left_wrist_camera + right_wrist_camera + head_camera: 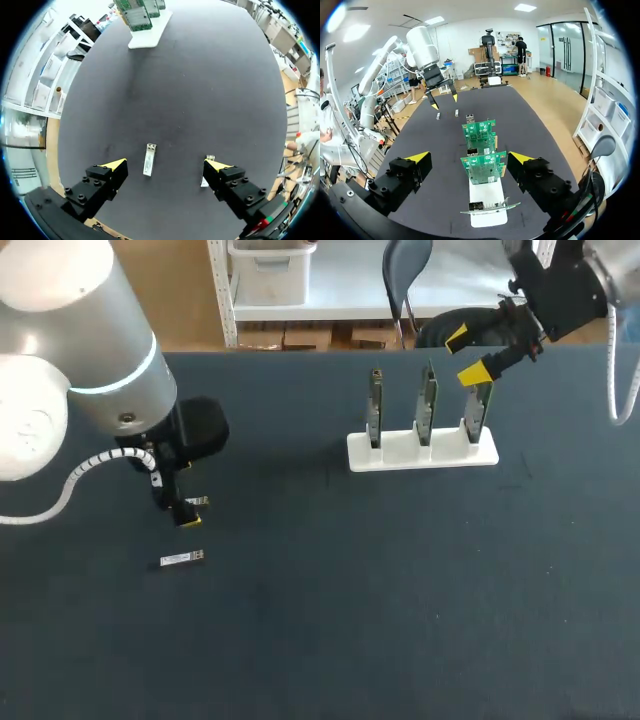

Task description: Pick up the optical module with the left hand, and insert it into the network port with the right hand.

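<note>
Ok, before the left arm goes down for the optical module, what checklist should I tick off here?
1. Jaws of the left gripper open: ok.
2. The target optical module lies on the table in line between the jaws, not gripped: ok.
3. The second optical module clear of the jaws: not ok, it lies close by one finger and might get knocked.
4. The right gripper open and empty for the handover: ok.
5. The network cards upright in the white stand: ok.
6. The network port free: cannot tell.
</note>
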`<act>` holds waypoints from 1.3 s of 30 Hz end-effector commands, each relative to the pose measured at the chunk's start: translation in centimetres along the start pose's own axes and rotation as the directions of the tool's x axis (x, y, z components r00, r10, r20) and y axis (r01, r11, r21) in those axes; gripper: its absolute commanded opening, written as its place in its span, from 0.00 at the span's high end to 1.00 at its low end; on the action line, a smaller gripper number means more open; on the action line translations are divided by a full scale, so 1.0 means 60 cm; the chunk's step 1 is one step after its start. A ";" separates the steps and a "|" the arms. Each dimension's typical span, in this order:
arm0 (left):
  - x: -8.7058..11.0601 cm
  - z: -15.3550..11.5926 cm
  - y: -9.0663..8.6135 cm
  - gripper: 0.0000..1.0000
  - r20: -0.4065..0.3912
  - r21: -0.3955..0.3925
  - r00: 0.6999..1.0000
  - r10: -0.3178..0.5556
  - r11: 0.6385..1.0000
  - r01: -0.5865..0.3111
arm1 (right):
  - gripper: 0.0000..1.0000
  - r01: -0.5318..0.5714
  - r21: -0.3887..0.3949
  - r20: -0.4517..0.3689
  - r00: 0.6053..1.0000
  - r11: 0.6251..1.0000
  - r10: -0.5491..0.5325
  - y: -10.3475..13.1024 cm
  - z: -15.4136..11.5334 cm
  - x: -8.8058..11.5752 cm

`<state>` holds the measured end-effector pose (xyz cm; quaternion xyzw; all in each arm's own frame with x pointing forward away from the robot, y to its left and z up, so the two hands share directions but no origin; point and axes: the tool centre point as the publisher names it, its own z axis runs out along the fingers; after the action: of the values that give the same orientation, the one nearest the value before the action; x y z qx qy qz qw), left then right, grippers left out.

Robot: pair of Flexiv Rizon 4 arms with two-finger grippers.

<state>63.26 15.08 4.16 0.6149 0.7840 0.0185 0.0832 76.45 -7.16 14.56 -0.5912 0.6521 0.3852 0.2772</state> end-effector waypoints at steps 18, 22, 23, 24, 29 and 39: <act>0.049 0.053 0.022 0.00 -0.069 0.092 0.997 0.037 0.995 -0.031 | 0.00 0.000 0.003 0.000 1.000 1.000 0.000 0.001 0.001 0.000; 0.051 0.058 0.025 0.00 -0.073 0.097 0.996 0.050 0.994 -0.042 | 0.00 0.000 0.003 0.000 1.000 1.000 0.000 0.001 0.001 0.000; 0.051 0.059 0.025 0.00 -0.074 0.100 0.996 0.051 0.994 -0.044 | 0.00 0.000 0.003 0.000 1.000 1.000 0.000 0.001 0.001 0.000; 0.051 0.062 0.026 0.00 -0.075 0.102 0.996 0.056 0.994 -0.048 | 0.00 0.000 0.003 0.000 1.000 1.000 0.000 0.001 0.001 0.000; 0.052 0.066 0.028 0.00 -0.075 0.110 0.995 0.063 0.992 -0.055 | 0.00 0.000 0.003 0.000 1.000 1.000 0.000 0.001 0.001 0.000; 0.053 0.077 0.032 0.00 -0.078 0.136 0.994 0.073 0.989 -0.062 | 0.00 0.000 0.003 0.000 1.000 1.000 0.000 0.001 0.001 0.000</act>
<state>64.55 18.34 -0.28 0.6432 0.7656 -0.0022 0.0128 76.45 -7.16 14.56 -0.5912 0.6521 0.3852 0.2772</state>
